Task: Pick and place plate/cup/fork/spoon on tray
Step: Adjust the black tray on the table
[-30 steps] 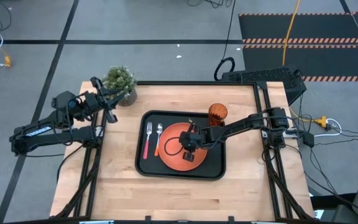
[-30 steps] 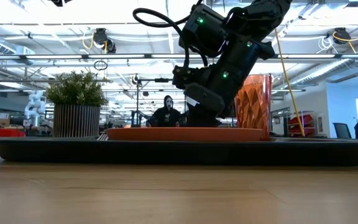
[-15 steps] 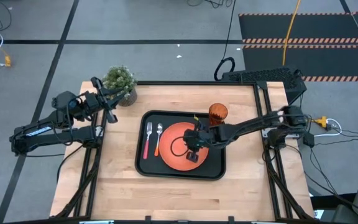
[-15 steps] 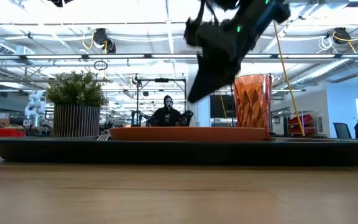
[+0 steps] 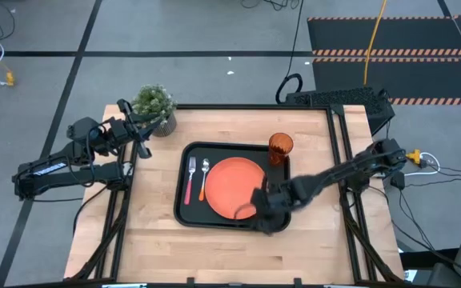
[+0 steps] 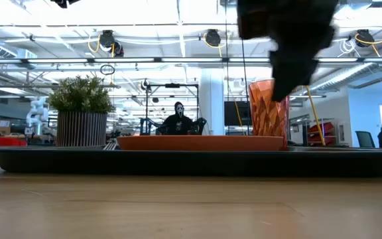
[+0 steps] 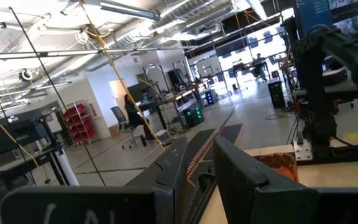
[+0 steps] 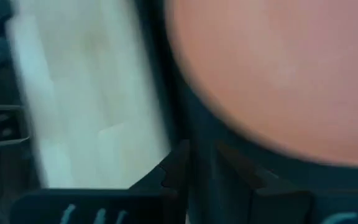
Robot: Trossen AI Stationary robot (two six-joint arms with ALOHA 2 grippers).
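The black tray [image 5: 192, 210] lies in the middle of the table. On it rests the orange plate [image 5: 234, 184] [image 8: 278, 68], flat. To the plate's left, the pink-handled fork [image 5: 189, 182] and the orange-handled spoon [image 5: 204, 179] lie on the tray side by side. The amber cup [image 5: 280, 147] [image 6: 268, 113] stands upright at the tray's far right corner. My right gripper [image 5: 256, 211] [image 8: 201, 174] hangs above the tray's near right part, slanting down, open by a narrow gap and holding nothing. My left gripper [image 5: 140, 134] [image 7: 199, 168] waits raised at the far left, open by a narrow gap.
A potted green plant [image 5: 154, 106] [image 6: 81, 113] stands at the table's far left corner, close to my left gripper. Bare wood [image 5: 214, 252] lies between the tray and the table's near edge. Black frame rails [image 5: 338, 160] run along the table's sides.
My right gripper has risen from just above the plate's middle and swung toward the table's near right, turning as it went. It now hangs over the tray's near right part. The plate has stayed flat on the tray.
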